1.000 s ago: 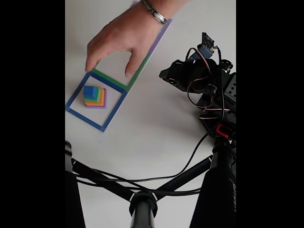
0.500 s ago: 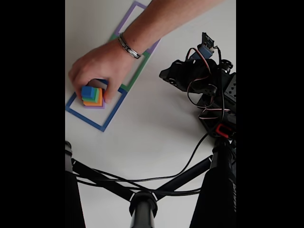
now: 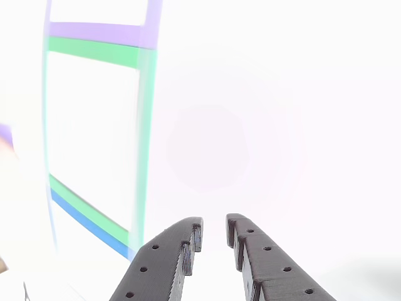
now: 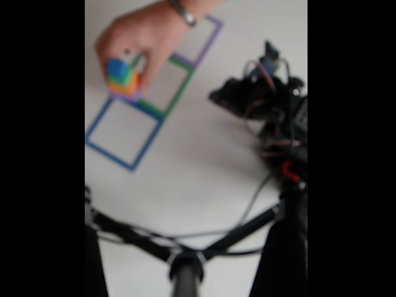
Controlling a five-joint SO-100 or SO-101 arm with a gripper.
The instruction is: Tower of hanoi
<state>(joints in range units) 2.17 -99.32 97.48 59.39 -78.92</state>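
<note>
A person's hand (image 4: 139,40) grips the stacked coloured square blocks (image 4: 122,77) at the far corner of the blue tape square (image 4: 124,133) on the white desk (image 4: 204,167).

In the other view, the robot's black two-finger hand (image 3: 213,232) is nearly closed, a narrow gap between its tips, empty, beside the green tape square (image 3: 143,125).

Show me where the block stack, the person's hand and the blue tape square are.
block stack (image 4: 122,78), fixed view, on its blurred coloured side.
hand (image 4: 141,36), fixed view, on the back of the hand.
blue tape square (image 4: 110,155), fixed view, on its lower left edge.
</note>
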